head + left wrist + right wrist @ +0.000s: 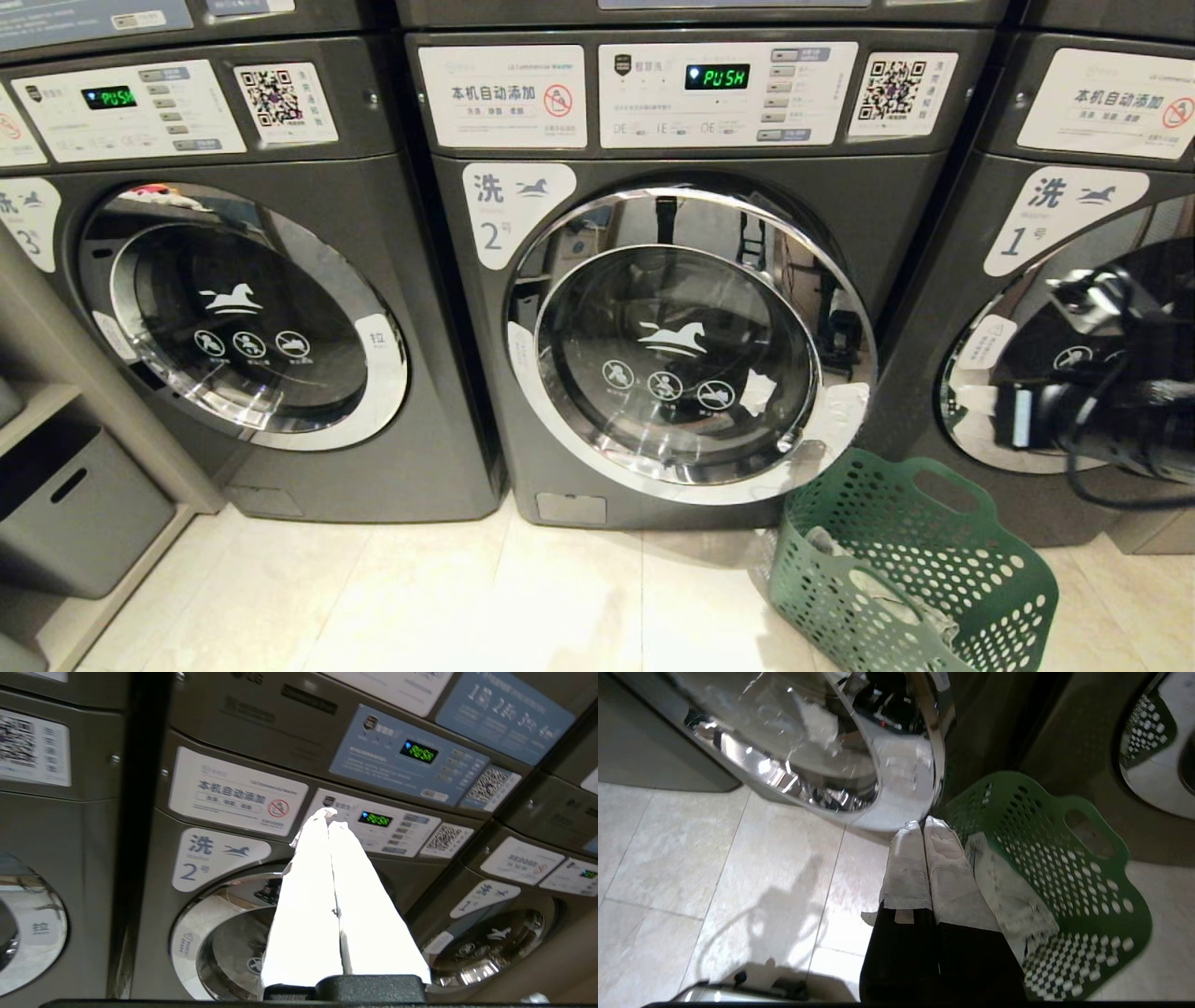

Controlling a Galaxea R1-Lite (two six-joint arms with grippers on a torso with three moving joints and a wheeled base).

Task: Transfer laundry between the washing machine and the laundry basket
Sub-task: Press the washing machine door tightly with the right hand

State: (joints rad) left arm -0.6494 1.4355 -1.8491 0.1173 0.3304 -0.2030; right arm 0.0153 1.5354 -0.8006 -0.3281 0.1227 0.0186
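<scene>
The washing machine (681, 373), marked 2, stands in the middle with its round chrome-rimmed door slightly ajar; it also shows in the left wrist view (219, 858). The green laundry basket (980, 560) sits on the floor at the door's lower right. A pale crumpled strip (1008, 891) lies on its inner wall. The laundry is this pale cloth. My left gripper (329, 817) is shut and empty, pointing at that washer's control panel. My right gripper (922, 826) is shut and empty, in front of washer 1's door, above the basket. The right arm (1120, 420) shows dark at the right.
Washer 3 (243, 317) stands to the left and washer 1 (1055, 243) to the right, both closed. Grey bins (75, 504) sit on a shelf at the far left. Pale tiled floor (420, 597) lies before the machines.
</scene>
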